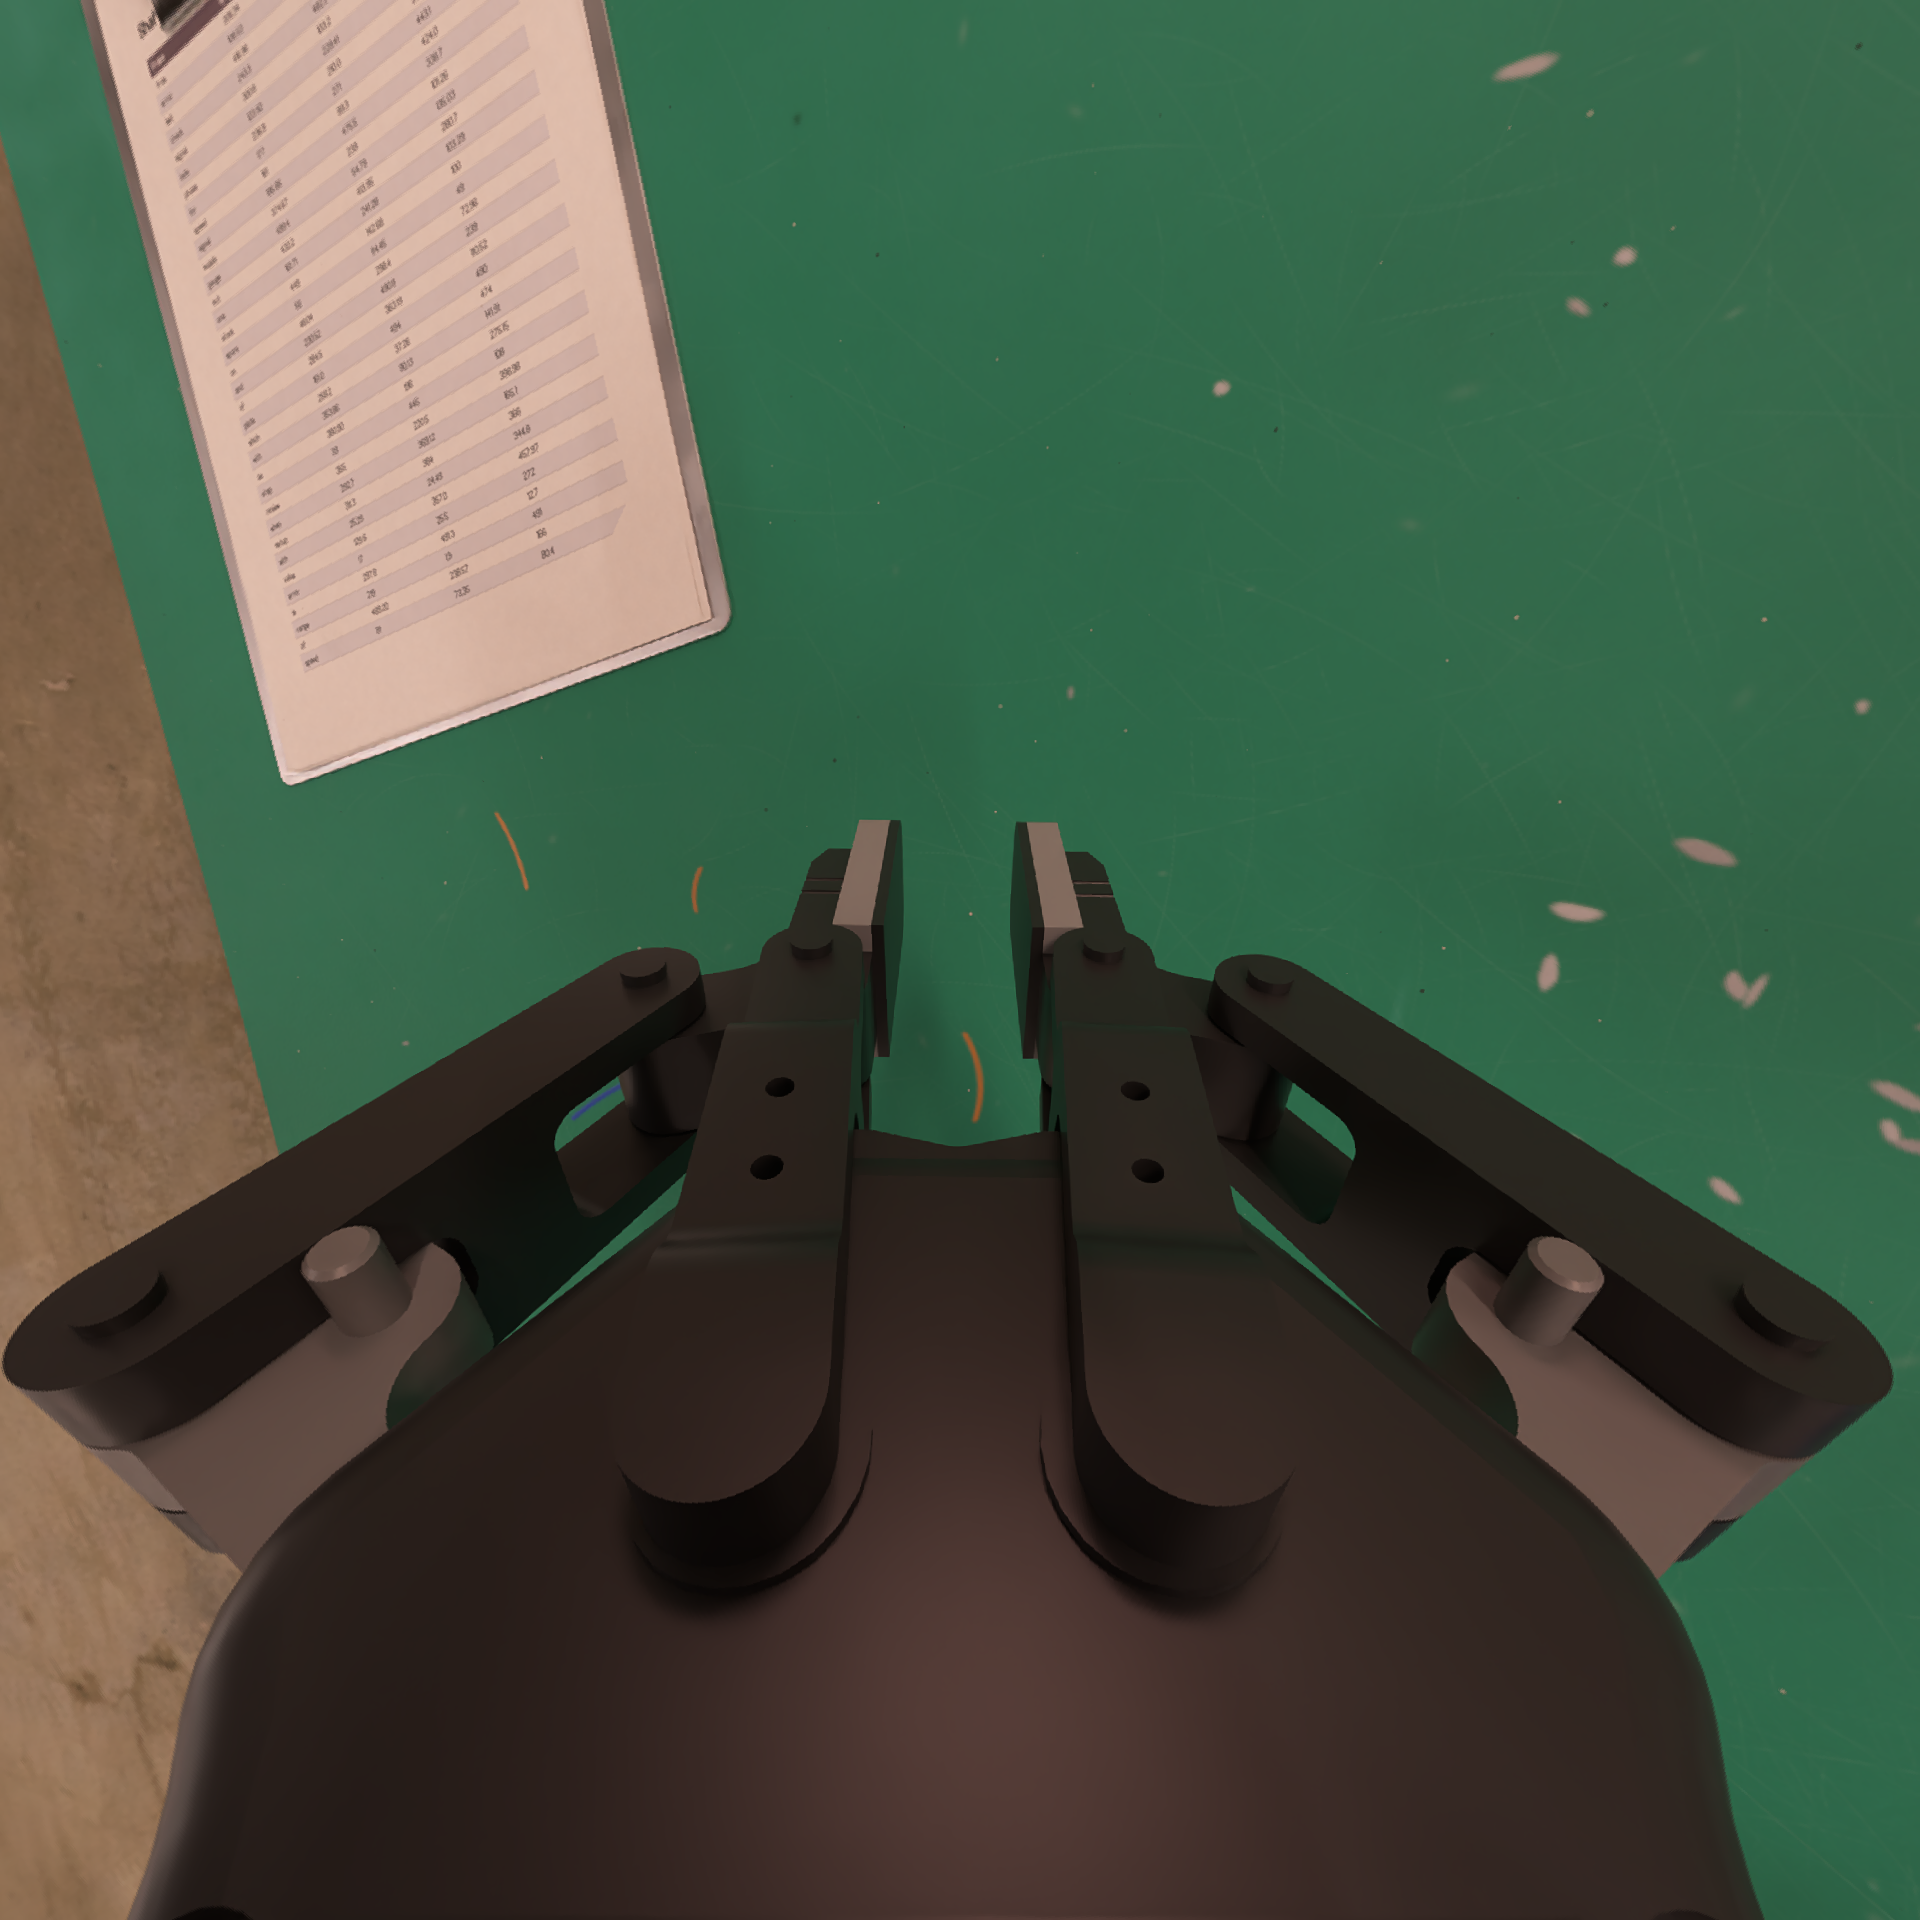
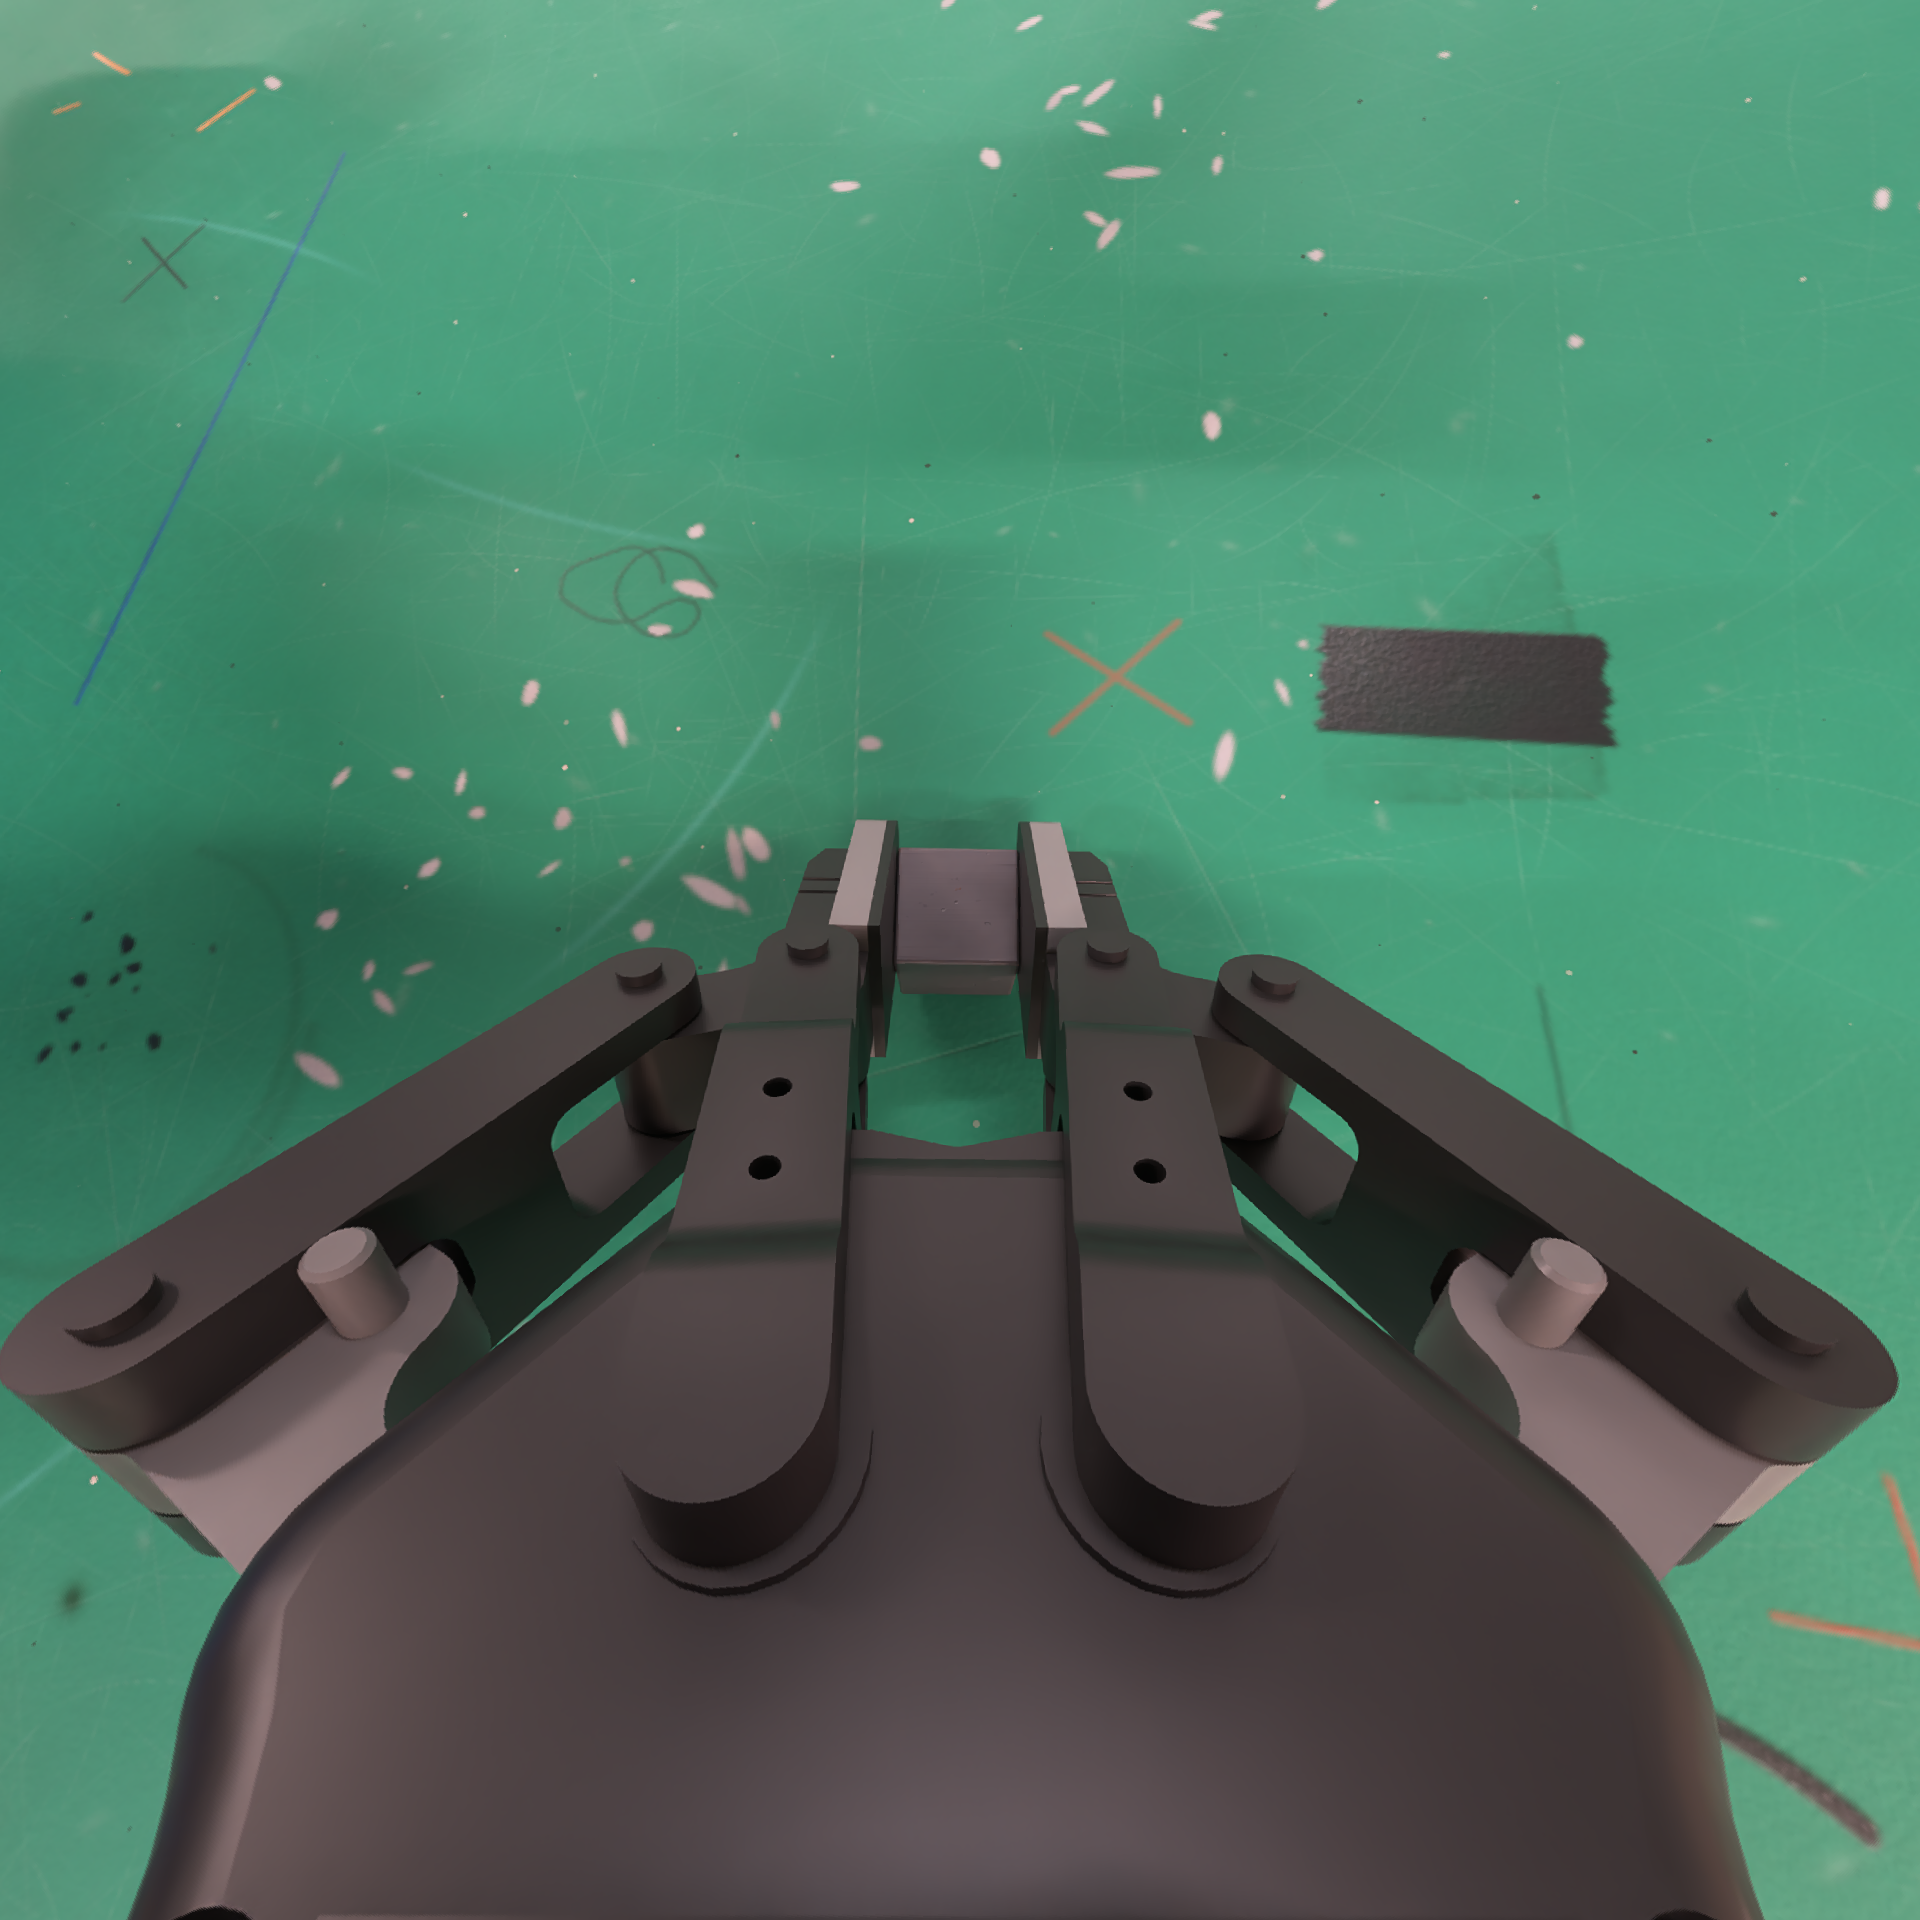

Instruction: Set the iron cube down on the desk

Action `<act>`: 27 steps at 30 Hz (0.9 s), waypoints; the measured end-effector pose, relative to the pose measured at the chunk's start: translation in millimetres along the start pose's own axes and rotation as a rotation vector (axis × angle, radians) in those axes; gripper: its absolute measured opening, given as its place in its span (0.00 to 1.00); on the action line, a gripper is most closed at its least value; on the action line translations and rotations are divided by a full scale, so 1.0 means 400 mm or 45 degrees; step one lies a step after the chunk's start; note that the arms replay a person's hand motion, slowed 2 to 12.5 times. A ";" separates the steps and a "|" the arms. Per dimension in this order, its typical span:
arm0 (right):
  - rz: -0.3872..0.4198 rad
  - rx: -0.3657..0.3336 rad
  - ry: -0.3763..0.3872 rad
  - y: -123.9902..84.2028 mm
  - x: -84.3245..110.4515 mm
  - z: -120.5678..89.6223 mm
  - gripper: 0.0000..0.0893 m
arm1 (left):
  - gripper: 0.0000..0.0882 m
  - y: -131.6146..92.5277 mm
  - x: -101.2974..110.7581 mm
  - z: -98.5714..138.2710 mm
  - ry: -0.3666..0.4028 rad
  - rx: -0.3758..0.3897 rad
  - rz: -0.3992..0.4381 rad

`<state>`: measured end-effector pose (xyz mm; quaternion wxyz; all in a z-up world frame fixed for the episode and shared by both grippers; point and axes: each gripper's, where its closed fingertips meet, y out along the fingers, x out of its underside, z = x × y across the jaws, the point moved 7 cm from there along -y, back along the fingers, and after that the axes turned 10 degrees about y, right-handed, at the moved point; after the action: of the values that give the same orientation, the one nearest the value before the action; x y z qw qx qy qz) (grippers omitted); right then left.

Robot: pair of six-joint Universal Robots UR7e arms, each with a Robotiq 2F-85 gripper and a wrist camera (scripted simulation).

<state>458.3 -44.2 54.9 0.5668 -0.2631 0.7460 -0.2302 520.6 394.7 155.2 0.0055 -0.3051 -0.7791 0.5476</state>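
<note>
In the right wrist view, my right gripper (image 2: 957, 847) is shut on a small grey iron cube (image 2: 954, 902), which sits between the two finger pads near their tips. The cube hangs over the green desk mat (image 2: 935, 436); I cannot tell how high. In the left wrist view, my left gripper (image 1: 957, 847) has a narrow gap between its pads and nothing in it, above the green mat (image 1: 1247, 520). The cube does not show in the left wrist view.
A clipboard with a printed sheet (image 1: 405, 343) lies on the mat at the left gripper's upper left, near the mat's edge and the brown surface (image 1: 94, 935). A strip of black tape (image 2: 1465, 686) is stuck right of the right gripper, among pen marks and pale flecks.
</note>
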 end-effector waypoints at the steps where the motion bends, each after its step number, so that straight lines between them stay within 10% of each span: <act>1: 0.000 0.000 0.000 0.000 0.000 0.000 0.22 | 0.22 0.000 0.000 0.000 0.000 0.000 0.000; 27: -0.001 -0.014 0.016 0.000 0.000 0.002 0.22 | 0.23 0.010 -0.005 0.007 0.014 0.008 -0.010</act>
<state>459.0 -44.2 54.9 0.5606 -0.2651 0.7507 -0.2278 523.1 392.3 151.2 0.0128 -0.3051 -0.7784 0.5485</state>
